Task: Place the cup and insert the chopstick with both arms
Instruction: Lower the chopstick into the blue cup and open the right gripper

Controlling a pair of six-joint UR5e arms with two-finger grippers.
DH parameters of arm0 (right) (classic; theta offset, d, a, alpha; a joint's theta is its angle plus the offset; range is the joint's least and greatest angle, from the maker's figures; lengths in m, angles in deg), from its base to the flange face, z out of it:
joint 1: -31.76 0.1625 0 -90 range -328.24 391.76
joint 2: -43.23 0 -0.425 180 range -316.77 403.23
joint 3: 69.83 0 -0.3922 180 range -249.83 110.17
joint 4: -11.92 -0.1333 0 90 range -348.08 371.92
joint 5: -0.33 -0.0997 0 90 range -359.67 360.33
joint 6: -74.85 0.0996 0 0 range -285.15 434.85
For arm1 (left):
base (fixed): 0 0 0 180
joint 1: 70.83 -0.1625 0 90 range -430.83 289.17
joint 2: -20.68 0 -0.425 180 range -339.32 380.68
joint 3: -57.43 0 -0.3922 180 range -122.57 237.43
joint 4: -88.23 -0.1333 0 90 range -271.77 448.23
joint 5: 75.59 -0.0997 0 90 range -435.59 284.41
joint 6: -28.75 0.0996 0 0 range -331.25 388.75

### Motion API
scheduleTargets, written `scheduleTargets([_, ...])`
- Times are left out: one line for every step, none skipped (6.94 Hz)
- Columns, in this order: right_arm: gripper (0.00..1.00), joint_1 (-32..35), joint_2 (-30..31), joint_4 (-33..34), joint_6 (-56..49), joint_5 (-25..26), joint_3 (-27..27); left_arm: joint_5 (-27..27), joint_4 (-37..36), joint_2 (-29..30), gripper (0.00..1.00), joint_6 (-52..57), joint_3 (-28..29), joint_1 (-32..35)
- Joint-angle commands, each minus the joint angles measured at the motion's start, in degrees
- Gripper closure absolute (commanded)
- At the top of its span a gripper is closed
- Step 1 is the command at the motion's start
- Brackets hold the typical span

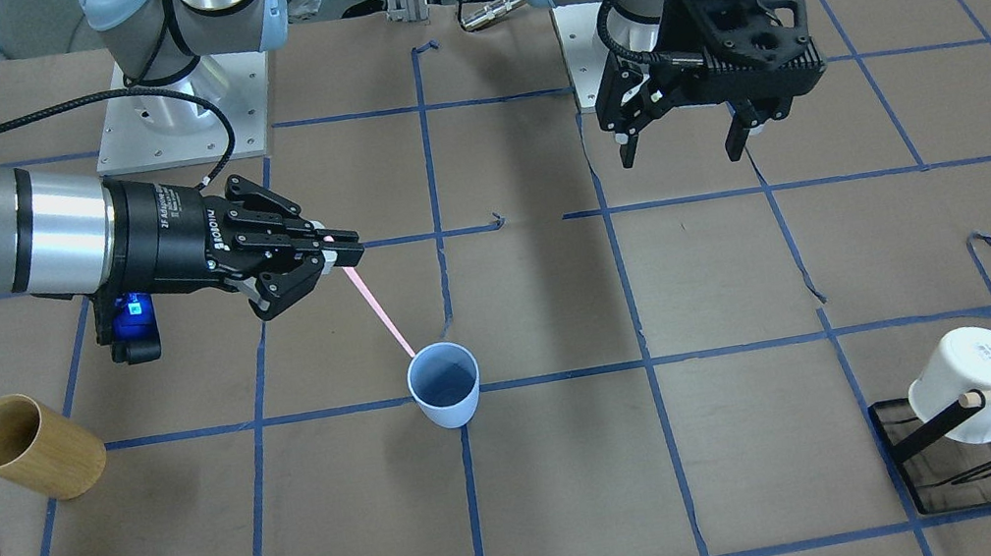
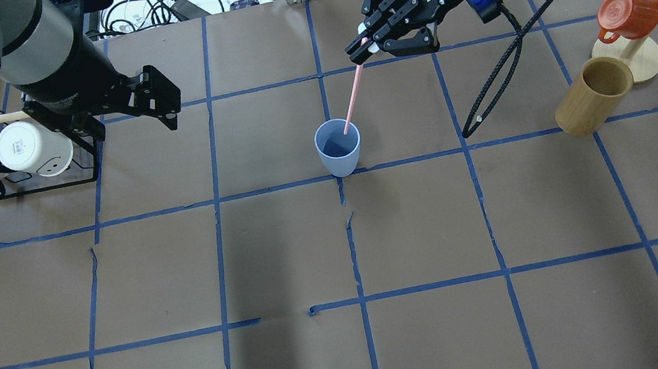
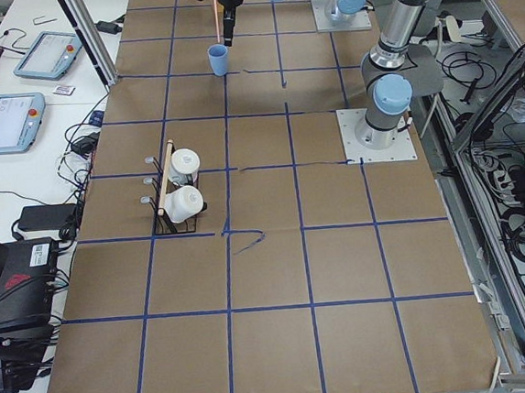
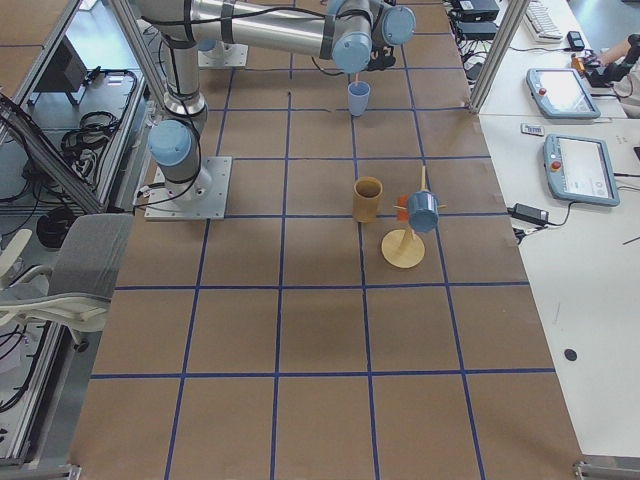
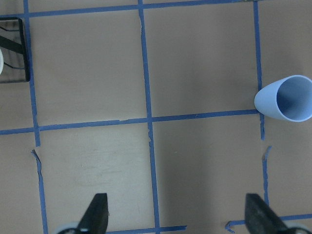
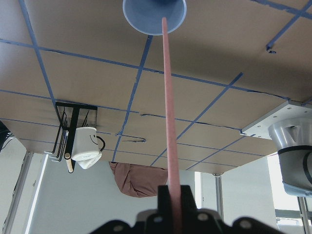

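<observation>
The light-blue cup (image 1: 445,385) stands upright near the table's middle; it also shows in the overhead view (image 2: 338,146) and at the left wrist view's right edge (image 5: 287,97). My right gripper (image 1: 342,252) (image 2: 362,52) is shut on the top end of the pale-pink chopstick (image 1: 379,311) (image 2: 352,97). The stick slants down, and its lower tip is at the cup's mouth (image 6: 153,17). How deep it reaches I cannot tell. My left gripper (image 1: 685,153) (image 2: 161,102) is open and empty, raised above the table well to the cup's side.
A brown wooden cup (image 2: 595,94) and an orange mug (image 2: 628,14) on a wooden stand are on my right side. A black rack (image 2: 35,187) with white mugs (image 2: 22,149) is on my left side, close to the left arm.
</observation>
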Motion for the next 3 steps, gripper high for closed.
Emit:
scheduleTargets([0.99, 1.46, -0.56, 1.56, 0.63, -0.35, 0.3, 0.11, 0.0, 0.0, 0.0, 0.0, -0.04, 0.0])
scheduleTargets([0.98, 1.73, -1.69, 3.22, 0.55, -0.27, 0.21, 0.02, 0.0, 0.0, 0.0, 0.0, -0.13, 0.0])
scheduleTargets([0.97, 1.73, -2.4, 4.45, 0.46, 0.08, 0.3, 0.02, 0.0, 0.0, 0.0, 0.0, -0.22, 0.0])
